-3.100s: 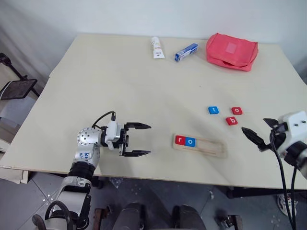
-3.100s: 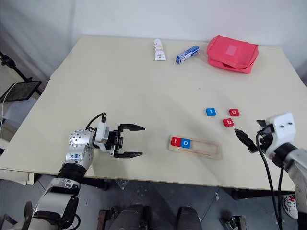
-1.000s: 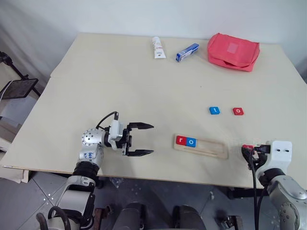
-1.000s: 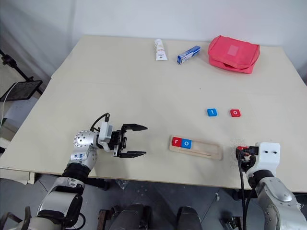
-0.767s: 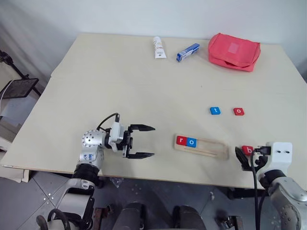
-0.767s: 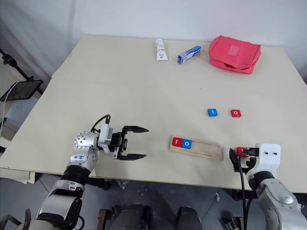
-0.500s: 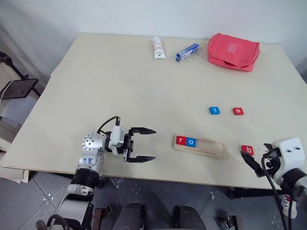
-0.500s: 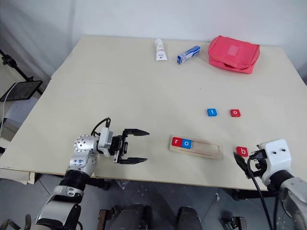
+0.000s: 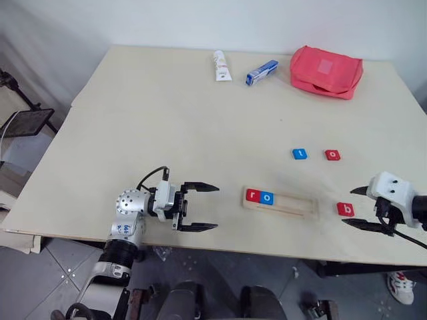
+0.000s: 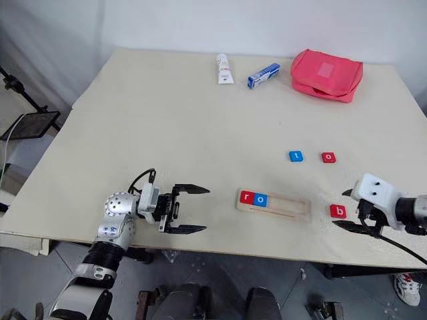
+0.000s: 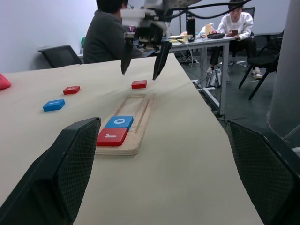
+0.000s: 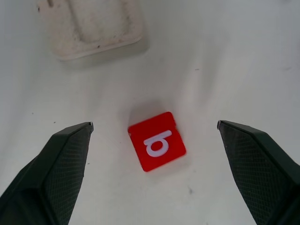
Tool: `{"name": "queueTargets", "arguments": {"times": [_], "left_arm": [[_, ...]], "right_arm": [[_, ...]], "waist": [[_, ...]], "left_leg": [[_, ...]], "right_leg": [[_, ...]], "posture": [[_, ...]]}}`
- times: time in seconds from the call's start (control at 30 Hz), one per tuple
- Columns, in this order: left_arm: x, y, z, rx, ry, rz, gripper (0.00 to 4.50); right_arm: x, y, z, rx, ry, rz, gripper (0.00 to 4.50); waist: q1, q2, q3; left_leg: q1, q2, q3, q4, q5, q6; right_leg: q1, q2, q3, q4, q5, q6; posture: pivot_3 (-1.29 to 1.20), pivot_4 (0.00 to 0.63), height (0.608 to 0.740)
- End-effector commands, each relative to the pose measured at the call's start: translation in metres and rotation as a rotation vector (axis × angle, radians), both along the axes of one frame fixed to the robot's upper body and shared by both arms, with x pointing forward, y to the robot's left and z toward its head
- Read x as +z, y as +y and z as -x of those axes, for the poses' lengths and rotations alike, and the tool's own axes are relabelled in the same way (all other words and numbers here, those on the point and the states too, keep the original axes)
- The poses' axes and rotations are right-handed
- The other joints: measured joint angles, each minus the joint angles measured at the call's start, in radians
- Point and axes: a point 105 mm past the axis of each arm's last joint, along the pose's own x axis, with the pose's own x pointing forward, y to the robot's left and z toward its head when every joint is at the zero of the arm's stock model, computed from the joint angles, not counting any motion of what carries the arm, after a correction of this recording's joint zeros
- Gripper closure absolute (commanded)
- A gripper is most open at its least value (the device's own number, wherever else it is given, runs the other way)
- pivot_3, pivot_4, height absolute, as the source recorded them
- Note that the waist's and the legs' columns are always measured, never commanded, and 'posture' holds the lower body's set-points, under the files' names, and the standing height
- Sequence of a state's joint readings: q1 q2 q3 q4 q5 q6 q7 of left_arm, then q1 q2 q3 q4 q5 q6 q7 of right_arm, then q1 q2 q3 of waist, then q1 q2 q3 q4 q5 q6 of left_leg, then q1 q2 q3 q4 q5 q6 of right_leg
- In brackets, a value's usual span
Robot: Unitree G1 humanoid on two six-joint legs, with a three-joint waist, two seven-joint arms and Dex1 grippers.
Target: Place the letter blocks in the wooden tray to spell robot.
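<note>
**While two tiles sit in the tray, the red "b" lies loose on the worktop**

While my right fingers (image 9: 358,208) stand spread wide and hold nothing, the red "b" block (image 9: 345,209) lies flat on the worktop (image 9: 167,113) between and just below their tips, touching neither. It rests just past the right end of the wooden tray (image 9: 280,203). In the tray's left end sit the red "r" block (image 9: 253,195) and the blue "o" block (image 9: 266,198), side by side and touching. The blue "t" block (image 9: 299,154) and the red "o" block (image 9: 332,155) lie farther back on the worktop, apart from each other. My left fingers (image 9: 203,207) are also wide open and empty, pointing toward the tray from its left, well short of it.
</note>
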State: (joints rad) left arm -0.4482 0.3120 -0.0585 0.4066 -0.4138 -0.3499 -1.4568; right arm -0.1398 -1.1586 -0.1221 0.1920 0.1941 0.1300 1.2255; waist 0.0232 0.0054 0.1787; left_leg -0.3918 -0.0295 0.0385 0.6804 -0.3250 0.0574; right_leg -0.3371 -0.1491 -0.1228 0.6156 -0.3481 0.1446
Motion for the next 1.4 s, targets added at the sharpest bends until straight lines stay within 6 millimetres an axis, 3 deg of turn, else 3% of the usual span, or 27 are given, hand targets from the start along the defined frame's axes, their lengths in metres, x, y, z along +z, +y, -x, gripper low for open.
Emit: {"name": "queueTargets", "arguments": {"times": [0.03,0.23,0.27,0.37,0.5,0.6,0.73,0.87,1.0,1.17,1.27,1.4], "left_arm": [[0.002,0.002,0.005,0.016,-0.025,0.002,0.00],[0.001,0.006,0.010,0.056,-0.022,0.003,0.00],[0.001,0.007,0.011,0.060,-0.020,0.002,0.00],[0.001,0.008,0.012,0.069,-0.017,0.002,0.00],[0.001,0.008,0.011,0.074,-0.016,0.001,0.00],[0.000,0.009,0.010,0.071,-0.014,0.000,0.00],[0.001,0.009,0.008,0.067,-0.014,0.001,0.00],[0.000,0.010,-0.002,0.050,-0.016,-0.020,0.00],[0.001,0.006,-0.008,0.045,-0.025,-0.018,0.00],[0.001,0.001,-0.011,0.028,-0.031,-0.012,0.00],[0.002,-0.004,-0.011,0.014,-0.035,-0.005,0.00],[0.002,-0.006,-0.008,0.000,-0.036,-0.004,0.00]], "right_arm": [[0.000,-0.005,-0.008,0.036,0.024,0.027,0.06],[-0.012,-0.007,-0.014,0.072,0.087,0.048,0.06],[-0.013,-0.007,-0.015,0.072,0.090,0.046,0.23],[-0.016,-0.008,-0.015,0.069,0.102,0.039,0.90],[-0.016,-0.008,-0.015,0.070,0.099,0.028,2.28],[-0.011,-0.006,-0.017,0.063,0.074,0.013,3.03],[-0.005,-0.002,-0.018,0.059,0.061,0.001,3.03],[0.038,0.029,-0.018,0.042,-0.034,-0.082,3.03],[0.053,0.063,-0.007,0.087,-0.023,-0.117,3.03],[0.045,0.090,0.002,0.146,0.060,-0.080,3.03],[0.032,0.112,-0.003,0.181,0.063,-0.064,3.03],[0.027,0.124,-0.010,0.201,0.053,-0.051,3.03]], "waist": [[-0.001,0.000,0.000],[-0.001,0.000,0.000],[-0.001,0.000,0.000],[-0.001,0.000,0.000],[-0.001,0.000,0.000],[-0.001,0.000,0.000],[-0.001,0.000,0.000],[0.001,0.003,0.001],[0.001,0.003,0.001],[0.002,0.003,0.001],[0.000,0.003,0.001],[0.000,0.003,0.001]], "left_leg": [[0.000,0.000,0.000,0.000,0.000,0.000],[-0.001,0.001,0.000,0.000,0.000,0.000],[-0.001,0.001,0.000,0.000,0.000,0.000],[-0.001,0.001,-0.001,0.001,0.000,0.000],[0.001,0.001,-0.001,0.001,0.000,0.000],[0.002,0.001,-0.001,0.001,0.000,0.000],[0.002,0.002,-0.002,0.001,0.000,0.000],[0.001,0.002,-0.002,0.002,0.000,0.000],[0.001,0.002,-0.003,0.002,0.000,-0.001],[0.001,0.001,-0.004,0.002,-0.001,-0.001],[0.001,0.001,-0.004,0.002,-0.001,-0.001],[0.001,0.001,-0.004,0.001,-0.001,-0.001]], "right_leg": [[0.000,0.000,0.000,-0.001,0.000,0.000],[0.000,0.000,-0.002,-0.001,0.000,0.000],[0.001,0.000,-0.003,-0.001,0.000,0.000],[0.002,0.000,-0.003,-0.003,0.000,0.001],[0.005,0.000,-0.005,-0.005,0.000,0.001],[0.007,0.000,-0.005,-0.006,0.001,0.001],[0.007,0.000,-0.006,-0.006,0.001,0.001],[0.007,0.000,-0.006,-0.006,0.001,0.001],[0.007,0.000,-0.006,-0.006,0.001,0.001],[0.007,0.000,-0.007,-0.006,0.001,0.001],[0.007,0.000,-0.007,-0.007,0.001,0.001],[0.006,0.000,-0.007,-0.006,0.001,0.001]], "posture": [[0.00,0.150,0.740],[0.00,0.150,0.740],[0.00,0.150,0.740],[0.00,0.150,0.740],[0.00,0.150,0.740],[0.00,0.150,0.740],[0.00,0.150,0.740],[0.00,0.150,0.740],[0.00,0.150,0.740],[0.00,0.150,0.740],[0.00,0.150,0.740],[0.00,0.150,0.740]]}}
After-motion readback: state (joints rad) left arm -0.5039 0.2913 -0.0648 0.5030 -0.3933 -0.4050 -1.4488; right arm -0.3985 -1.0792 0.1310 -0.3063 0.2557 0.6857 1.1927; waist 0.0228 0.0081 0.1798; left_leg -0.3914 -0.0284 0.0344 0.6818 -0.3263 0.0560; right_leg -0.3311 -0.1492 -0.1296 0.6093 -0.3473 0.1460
